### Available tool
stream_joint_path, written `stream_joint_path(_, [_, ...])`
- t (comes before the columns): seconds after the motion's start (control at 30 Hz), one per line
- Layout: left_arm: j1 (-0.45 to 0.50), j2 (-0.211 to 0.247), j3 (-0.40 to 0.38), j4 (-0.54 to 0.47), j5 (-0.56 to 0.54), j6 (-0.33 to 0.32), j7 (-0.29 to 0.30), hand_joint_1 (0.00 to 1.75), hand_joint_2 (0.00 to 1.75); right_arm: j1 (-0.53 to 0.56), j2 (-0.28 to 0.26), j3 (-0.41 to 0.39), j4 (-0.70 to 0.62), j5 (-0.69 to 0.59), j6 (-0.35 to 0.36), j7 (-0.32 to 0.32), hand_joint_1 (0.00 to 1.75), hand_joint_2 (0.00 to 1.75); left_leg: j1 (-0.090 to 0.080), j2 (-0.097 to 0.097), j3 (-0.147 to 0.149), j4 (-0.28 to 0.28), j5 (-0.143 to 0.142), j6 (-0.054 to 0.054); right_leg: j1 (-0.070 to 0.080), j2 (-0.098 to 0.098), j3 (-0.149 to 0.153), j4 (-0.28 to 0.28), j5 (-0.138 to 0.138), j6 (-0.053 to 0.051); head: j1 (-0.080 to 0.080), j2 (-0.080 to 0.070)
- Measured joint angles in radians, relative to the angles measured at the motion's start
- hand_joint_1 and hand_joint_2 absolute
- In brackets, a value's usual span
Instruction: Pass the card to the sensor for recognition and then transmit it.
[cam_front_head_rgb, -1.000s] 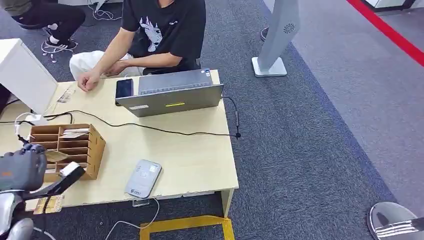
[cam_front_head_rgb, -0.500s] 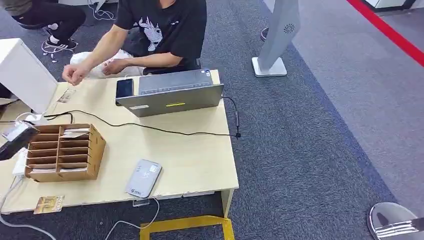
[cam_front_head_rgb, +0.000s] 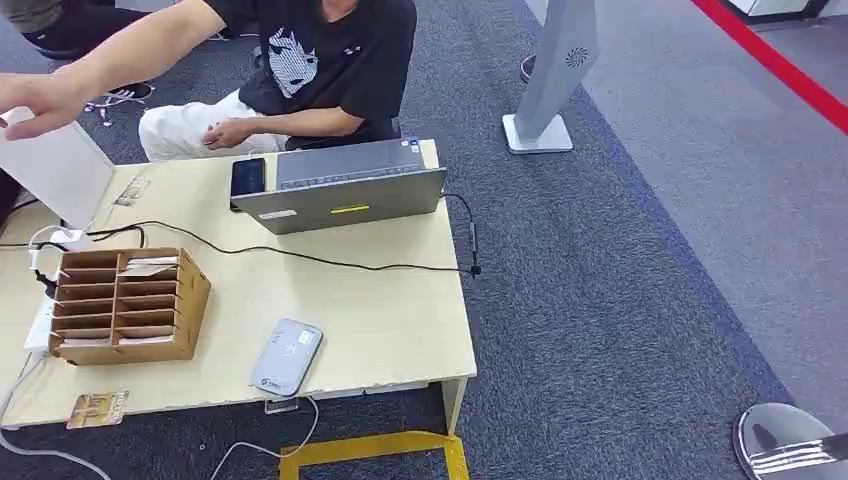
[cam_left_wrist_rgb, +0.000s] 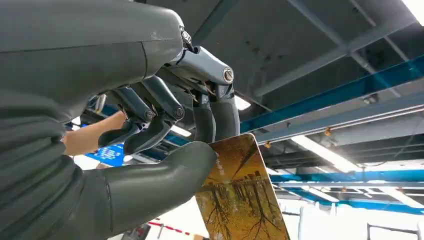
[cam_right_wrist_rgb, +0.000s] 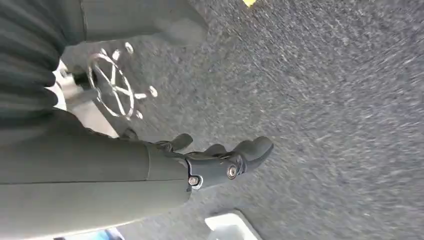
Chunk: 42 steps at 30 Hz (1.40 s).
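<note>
- Card (cam_left_wrist_rgb: 240, 195) pinched between left hand (cam_left_wrist_rgb: 165, 145) thumb and dark fingers, raised toward ceiling.
- Right hand (cam_right_wrist_rgb: 220, 160) over carpet, fingers slack, grasping nothing.
- Sensor (cam_front_head_rgb: 286, 357) near surface (cam_front_head_rgb: 390, 310) front edge.

The tabletop (cam_front_head_rgb: 380, 320) lies open along its right side, between the black cable (cam_front_head_rgb: 330, 260) and the near edge. Towards the left near corner stands the wooden sorter (cam_front_head_rgb: 130, 305), and the grey card reader (cam_front_head_rgb: 286, 357) lies near the middle of the near edge. The laptop (cam_front_head_rgb: 340, 186) blocks the far edge, and a person's arm (cam_front_head_rgb: 110, 60) reaches over the far left corner.
</note>
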Motion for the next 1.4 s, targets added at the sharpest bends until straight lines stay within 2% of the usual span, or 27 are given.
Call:
stream_joint_path(0.3, [-0.045, -0.029, 0.0, 0.077, -0.008, 0.004, 0.005, 1.75, 1.75, 0.0, 0.0, -0.003, 0.005, 0.012, 0.003, -0.005, 0.0, 1.75, 0.0, 0.0, 0.0, 0.0, 0.0, 0.0, 0.0, 0.0, 0.0, 0.0, 0.0, 0.001, 0.0, 0.0])
stream_joint_path(0.4, [-0.055, -0.052, -0.001, 0.087, 0.031, -0.006, -0.014, 1.75, 1.75, 0.0, 0.0, -0.006, 0.005, 0.026, 0.007, -0.013, 0.0, 1.75, 0.0, 0.0, 0.0, 0.0, 0.0, 0.0, 0.0, 0.0, -0.001, -0.001, 0.0, 0.001, 0.0, 0.0])
stream_joint_path(0.5, [-0.066, -0.125, -0.015, 0.086, 0.117, -0.052, -0.034, 1.75, 1.75, -0.001, 0.0, -0.021, 0.006, 0.054, 0.01, -0.016, 0.0, 1.75, -0.001, -0.004, 0.0, 0.001, 0.0, 0.0, 0.0, -0.004, 0.001, -0.001, 0.0, 0.001, 0.0, 0.0])
stream_joint_path(0.63, [-0.071, -0.236, -0.081, 0.061, 0.18, -0.083, -0.025, 1.75, 1.75, -0.001, 0.0, -0.042, 0.008, 0.075, 0.008, -0.022, 0.0, 1.75, -0.001, -0.007, 0.0, 0.001, 0.001, 0.001, -0.001, -0.007, 0.003, -0.001, 0.001, 0.001, 0.0, 0.0])
stream_joint_path(0.8, [-0.067, -0.309, -0.195, 0.002, 0.206, -0.097, -0.015, 1.75, 1.75, 0.0, 0.0, -0.063, 0.013, 0.091, 0.011, -0.038, 0.0, 1.75, -0.001, -0.005, -0.001, 0.002, 0.001, 0.001, -0.001, -0.005, 0.002, -0.001, 0.002, 0.003, 0.0, 0.0])
stream_joint_path(1.0, [-0.072, -0.335, -0.27, -0.059, 0.22, -0.11, -0.005, 1.75, 1.75, -0.002, 0.0, -0.092, 0.024, 0.108, 0.024, -0.056, 0.0, 1.75, -0.001, -0.003, -0.001, 0.002, 0.0, 0.001, -0.001, -0.003, 0.001, -0.001, 0.001, 0.003, 0.0, 0.0])
stream_joint_path(1.4, [-0.072, -0.347, -0.294, -0.087, 0.233, -0.107, -0.003, 1.75, 1.75, -0.011, 0.0, -0.121, 0.035, 0.121, 0.024, -0.063, 0.0, 1.75, -0.001, -0.003, -0.001, 0.001, 0.0, 0.0, -0.001, -0.003, 0.001, 0.0, 0.001, 0.003, 0.0, 0.0])
